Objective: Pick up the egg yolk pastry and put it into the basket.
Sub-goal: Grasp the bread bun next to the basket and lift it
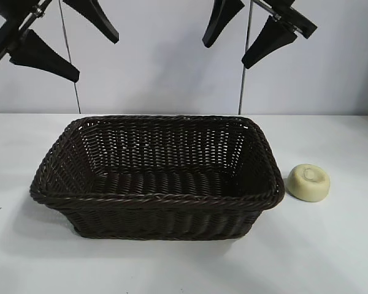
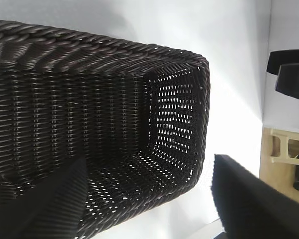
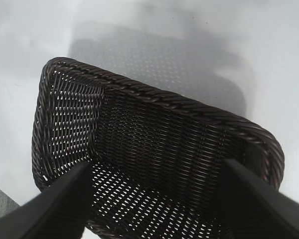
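Note:
The egg yolk pastry [image 1: 308,182], a small pale yellow puck with a dimple, lies on the white table just right of the basket [image 1: 153,197]. The dark brown wicker basket stands mid-table with nothing inside; its rim also shows in the left wrist view [image 2: 114,47] and the right wrist view [image 3: 189,107]. My left gripper [image 1: 80,46] hangs open high above the basket's left end. High over the basket's right end, my right gripper [image 1: 254,37] is open too. Neither holds anything. The wrist views look down into the basket between spread fingers [image 2: 254,199] [image 3: 60,204]; the pastry is hidden from both.
White table [image 1: 331,257] surrounds the basket, with bare surface in front and to the right of the pastry. A pale wall stands behind. In the left wrist view the other arm's dark fingers [image 2: 291,72] and a wooden frame [image 2: 284,147] show beyond the table edge.

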Robot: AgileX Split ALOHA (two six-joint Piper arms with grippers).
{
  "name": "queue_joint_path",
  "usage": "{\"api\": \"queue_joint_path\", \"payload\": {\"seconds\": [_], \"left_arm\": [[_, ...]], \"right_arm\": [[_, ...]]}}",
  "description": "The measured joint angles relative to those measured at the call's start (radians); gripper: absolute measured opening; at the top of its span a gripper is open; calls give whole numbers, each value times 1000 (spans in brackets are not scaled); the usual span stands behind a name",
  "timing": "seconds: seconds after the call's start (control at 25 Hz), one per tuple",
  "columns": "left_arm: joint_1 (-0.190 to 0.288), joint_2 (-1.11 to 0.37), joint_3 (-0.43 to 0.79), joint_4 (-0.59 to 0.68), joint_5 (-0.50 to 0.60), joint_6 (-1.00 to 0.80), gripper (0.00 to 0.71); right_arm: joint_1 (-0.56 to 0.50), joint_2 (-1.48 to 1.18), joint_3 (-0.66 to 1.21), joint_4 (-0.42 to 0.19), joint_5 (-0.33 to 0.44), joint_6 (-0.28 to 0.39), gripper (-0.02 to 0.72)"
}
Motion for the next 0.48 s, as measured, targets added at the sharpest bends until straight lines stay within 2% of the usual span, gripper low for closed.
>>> {"api": "queue_joint_path", "payload": {"seconds": [0.24,0.48], "left_arm": [[0,0,0,0,-12,1,512],[0,0,0,0,-13,3,512]], "right_arm": [[-5,0,0,-30,0,-19,517],[-81,0,0,-44,3,-19,517]]}}
